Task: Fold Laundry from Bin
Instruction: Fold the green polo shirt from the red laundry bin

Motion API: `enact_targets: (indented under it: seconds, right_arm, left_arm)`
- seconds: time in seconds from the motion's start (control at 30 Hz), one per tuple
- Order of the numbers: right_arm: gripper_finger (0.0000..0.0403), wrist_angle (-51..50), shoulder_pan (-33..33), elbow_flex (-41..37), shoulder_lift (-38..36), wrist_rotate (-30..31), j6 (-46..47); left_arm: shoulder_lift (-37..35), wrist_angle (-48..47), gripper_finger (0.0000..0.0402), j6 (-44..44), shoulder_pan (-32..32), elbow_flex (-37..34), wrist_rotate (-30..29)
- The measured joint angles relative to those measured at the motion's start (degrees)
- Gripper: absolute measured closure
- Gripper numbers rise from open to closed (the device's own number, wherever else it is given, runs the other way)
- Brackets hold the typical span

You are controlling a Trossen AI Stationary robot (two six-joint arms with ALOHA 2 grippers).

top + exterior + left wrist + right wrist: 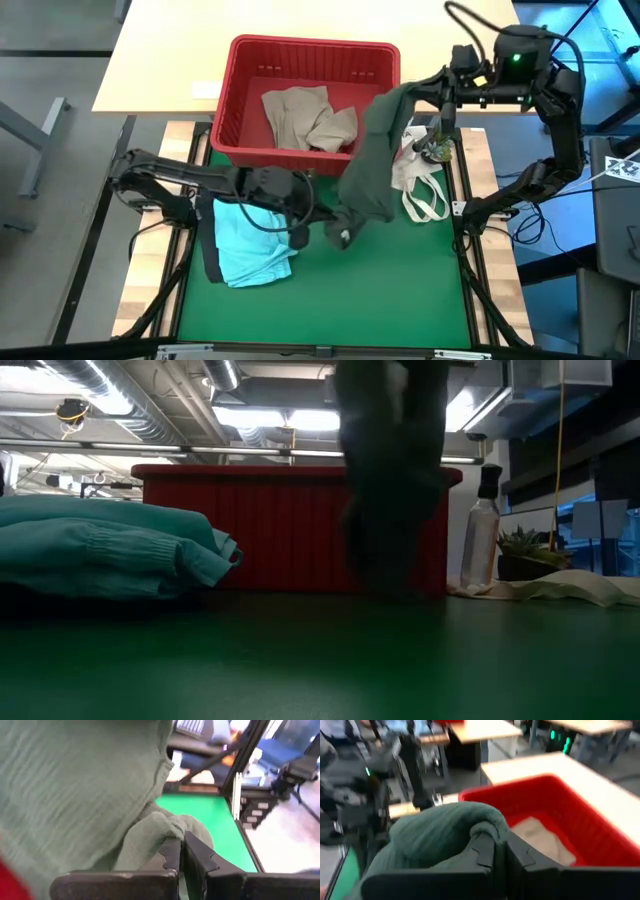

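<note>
The green mat (380,290) lies nearest, with the red bin (300,55) behind it still holding a beige garment (305,118). The olive garment (375,160) is hung between the grippers: the right gripper (440,118) is clamped on its top above the bin's corner, the left gripper (340,236) on its bottom edge over the mat. It would best be drawn taut and lowered flat, kept clear of the teal garment (250,245).

Overhead ceiling strip lights (255,418) gave glare in low view, foreground mat (320,660) dim w/ hanging olive garment (390,480) blurred dark, both wrist views soft/motion-blurred esp bkgd, high view evenly lit, soft shadows under the red bin (240,150).
</note>
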Motion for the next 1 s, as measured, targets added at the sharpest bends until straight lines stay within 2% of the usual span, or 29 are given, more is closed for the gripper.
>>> enact_targets:
  seconds: [0.23,0.33,0.4,0.5,0.57,0.8,1.0]
  right_arm:
    - [0.0387,-11.5,0.0,0.0,-0.1,-0.4,0.0]
    - [0.0387,-18.2,0.0,0.0,-0.1,-2.7,0.1]
    - [0.0387,-18.5,0.1,-1.3,-0.4,-4.9,0.5]
    - [0.0387,-18.7,1.0,-4.7,-1.8,-10.5,2.9]
    - [0.0387,-18.4,2.4,-7.4,-2.7,-12.1,3.1]
    - [0.0387,-18.6,9.8,-18.3,-4.2,-11.9,3.1]
    - [0.0387,-18.6,17.0,-30.8,-5.1,-11.1,3.1]
  left_arm:
    - [-5.9,-12.7,0.0401,-1.3,0.0,0.0,-0.3]
    - [-7.9,-17.2,0.0401,-1.3,0.3,0.0,-0.3]
    - [-8.8,-20.6,0.0401,-1.3,0.4,0.0,-0.3]
    - [-9.4,-24.3,0.0401,-1.3,0.4,0.0,-0.4]
    - [-9.4,-26.2,0.0401,-1.3,0.4,0.0,-0.3]
    - [-9.4,-30.3,0.0401,-1.4,0.2,0.0,0.2]
    - [-9.4,-32.4,0.0401,-1.4,-1.4,0.0,0.4]
